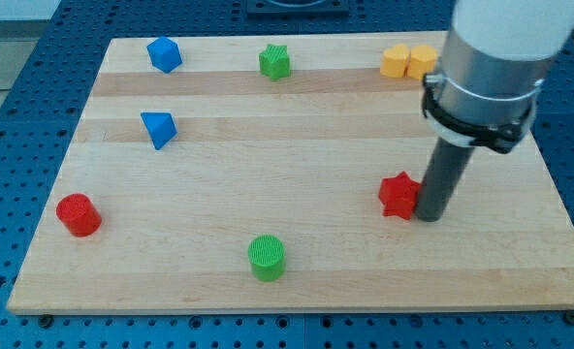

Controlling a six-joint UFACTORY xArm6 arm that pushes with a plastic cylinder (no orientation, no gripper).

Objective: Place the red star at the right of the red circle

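Observation:
The red star (398,195) lies right of the board's centre, in the lower half. My tip (430,217) stands right against the star's right side. The red circle (78,214) sits far off at the view's left, near the board's left edge. The star is well to the right of the circle, with a wide stretch of board between them.
A green circle (267,257) sits near the bottom edge between star and circle. A blue triangle (158,128) and a blue block (164,54) are at upper left. A green star (275,62) and two yellow blocks (407,61) are along the top. The wooden board (297,145) ends at all sides.

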